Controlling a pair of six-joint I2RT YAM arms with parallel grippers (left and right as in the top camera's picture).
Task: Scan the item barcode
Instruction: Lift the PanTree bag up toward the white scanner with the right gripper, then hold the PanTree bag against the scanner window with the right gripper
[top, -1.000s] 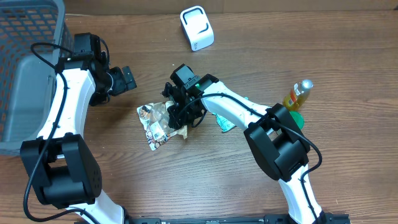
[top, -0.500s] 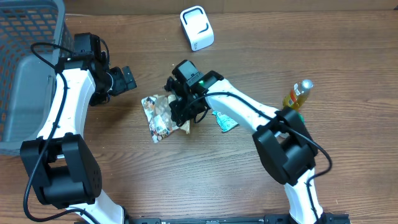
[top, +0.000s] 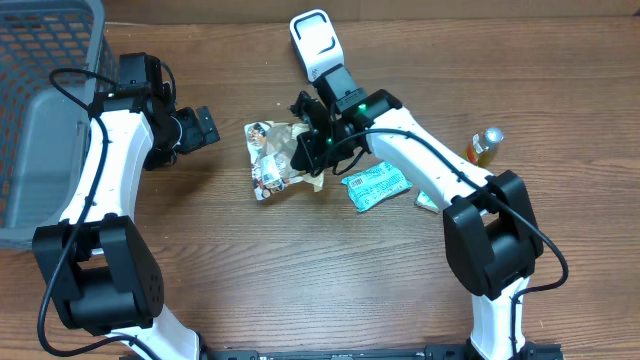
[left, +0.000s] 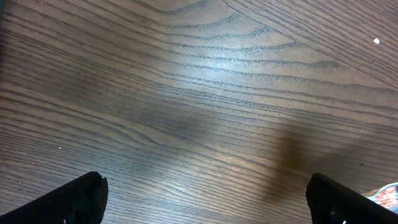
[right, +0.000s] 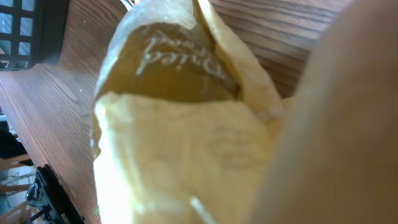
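Crinkly film bag (top: 272, 158) is left of centre in the overhead view, pinched at its right edge by my right hand (top: 316, 143). The jaws are clamped right down on a fold of it. I read the edge grip as deliberate, since it leaves the printed faces uncovered for a read. The right wrist view is mostly yellowish wrapper up against the lens, so I can't find the barcode there. From overhead a pale patch near the bag's lower end might be it, but it's too small to call.

The scanner (top: 317, 45), white, stands at upper centre, just above the right hand and apart from the bag. My guess is the bag is being carried up to it, with the coded face yet to be turned toward it.

My left hand (top: 203, 127) is spread as wide as it goes and holds nothing. Its wrist view shows only bare counter (top: 300, 280) between the fingers (left: 81, 198). It's parked at left near the basket (top: 40, 60), probably to stay clear.

A green packet (top: 376, 186) and a bottle (top: 482, 146) wait right of centre.
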